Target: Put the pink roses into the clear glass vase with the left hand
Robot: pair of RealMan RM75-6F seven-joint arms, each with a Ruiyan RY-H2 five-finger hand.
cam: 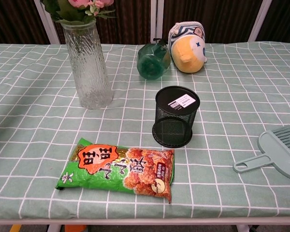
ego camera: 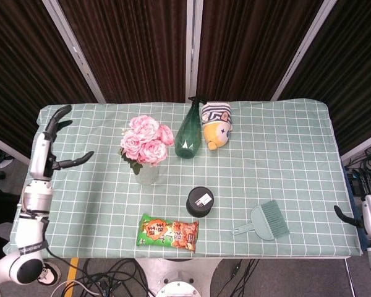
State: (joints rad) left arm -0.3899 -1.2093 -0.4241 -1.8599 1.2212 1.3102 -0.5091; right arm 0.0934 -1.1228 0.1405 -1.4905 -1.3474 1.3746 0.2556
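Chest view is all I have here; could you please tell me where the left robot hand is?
Observer: The left robot hand hangs over the table's left edge, fingers spread, holding nothing, well apart from the roses.
Operator: Thank you. I see only the lowest blooms; is the whole bunch in the vase?
Observer: Yes, from the head view the bunch sits upright in the vase, with blooms spreading wider than its mouth.
Operator: And the right robot hand, please?
Observer: The right robot hand is off the table's right front corner, touching nothing; its fingers are spread open.
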